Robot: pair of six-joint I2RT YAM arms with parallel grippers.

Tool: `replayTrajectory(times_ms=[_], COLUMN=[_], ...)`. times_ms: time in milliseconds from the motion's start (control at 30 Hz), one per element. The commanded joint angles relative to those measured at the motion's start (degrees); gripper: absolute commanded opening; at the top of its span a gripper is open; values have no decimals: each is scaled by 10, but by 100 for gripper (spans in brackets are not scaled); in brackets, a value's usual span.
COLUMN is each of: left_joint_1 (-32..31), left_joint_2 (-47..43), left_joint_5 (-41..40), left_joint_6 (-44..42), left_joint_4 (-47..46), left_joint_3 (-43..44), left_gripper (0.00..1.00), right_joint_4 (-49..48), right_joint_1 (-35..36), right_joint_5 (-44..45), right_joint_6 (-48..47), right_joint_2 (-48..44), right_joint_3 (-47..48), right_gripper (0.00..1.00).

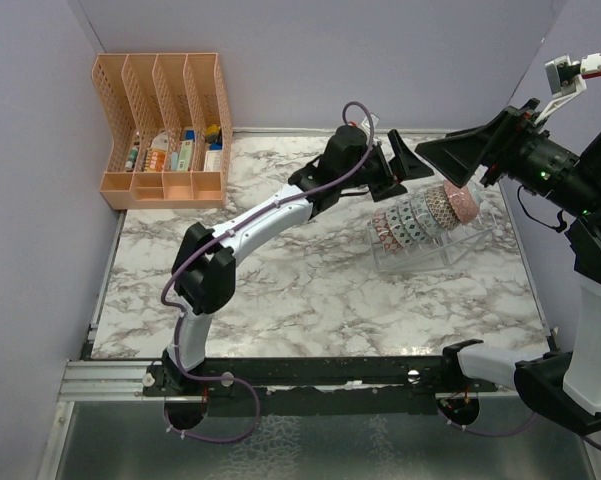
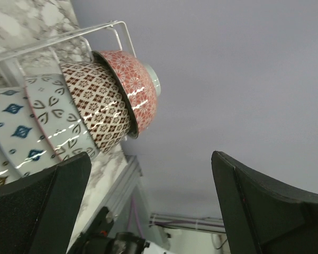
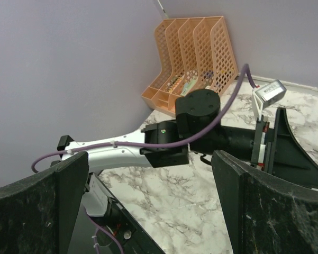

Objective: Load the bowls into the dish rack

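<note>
Several patterned bowls (image 1: 418,215) stand on edge in a row in the clear dish rack (image 1: 450,252) at the right of the marble table. In the left wrist view the pink bowl (image 2: 135,87) is the end one, beside a brown-patterned bowl (image 2: 98,103) and blue-and-white ones (image 2: 21,127). My left gripper (image 1: 405,165) is open and empty, just left of and above the row. My right gripper (image 1: 458,158) is open and empty, raised above the rack's far end. In the right wrist view, the gripper (image 3: 148,206) looks past its fingers at the left arm (image 3: 196,132).
An orange slotted file organizer (image 1: 165,130) with small items stands at the back left corner. Purple walls enclose the table on the left, back and right. The arm bases and a black rail (image 1: 310,375) run along the near edge.
</note>
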State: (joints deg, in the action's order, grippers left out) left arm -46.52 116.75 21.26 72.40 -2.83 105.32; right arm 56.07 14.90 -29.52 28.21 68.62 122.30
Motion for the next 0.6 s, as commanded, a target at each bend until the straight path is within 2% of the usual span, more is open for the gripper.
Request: replayTrajectory(times_ms=[0, 133, 233, 567], left_joint_1=[18, 24, 31, 44], left_joint_2=[-75, -131, -185, -298], left_joint_5=[-47, -132, -193, -391], left_joint_6=[-134, -240, -283, -304], left_joint_4=[153, 269, 319, 444], left_joint_3=[45, 69, 51, -6], left_gripper=[99, 99, 100, 99], right_joint_4=[-9, -11, -11, -44], right_joint_1=[-2, -2, -2, -2], right_joint_5=[-15, -20, -26, -50], right_joint_6=[3, 1, -1, 6], right_joint_2=[5, 7, 11, 12], right_joint_3=[12, 11, 7, -36], right_gripper=[99, 99, 99, 99])
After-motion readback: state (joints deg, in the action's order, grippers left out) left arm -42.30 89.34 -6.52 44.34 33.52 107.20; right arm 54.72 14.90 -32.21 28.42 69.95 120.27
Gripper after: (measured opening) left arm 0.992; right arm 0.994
